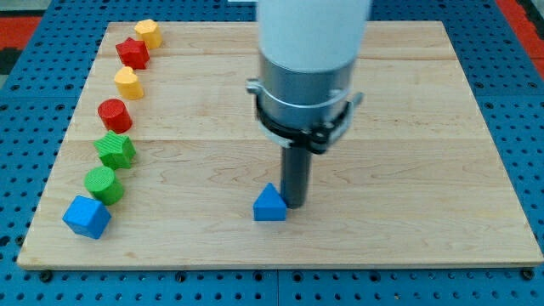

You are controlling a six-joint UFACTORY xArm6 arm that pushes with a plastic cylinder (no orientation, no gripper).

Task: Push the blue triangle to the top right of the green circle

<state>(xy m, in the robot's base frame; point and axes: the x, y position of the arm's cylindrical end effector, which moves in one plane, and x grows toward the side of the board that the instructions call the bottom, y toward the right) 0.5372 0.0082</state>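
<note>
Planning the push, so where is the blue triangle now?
The blue triangle sits near the board's bottom middle, just left of my tip, far right of the green circle.

Red star (133,53); blue cube (87,217)

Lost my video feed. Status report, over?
My tip at blue triangle's right side. Green circle far to the view's left. Nothing between them.

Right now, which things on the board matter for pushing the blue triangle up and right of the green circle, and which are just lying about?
For the job:
blue triangle
green circle
my tip, just right of the triangle, touching or nearly

Lying about:
blue cube
green star
red cylinder
yellow block, mid column
red star
yellow block, top
</note>
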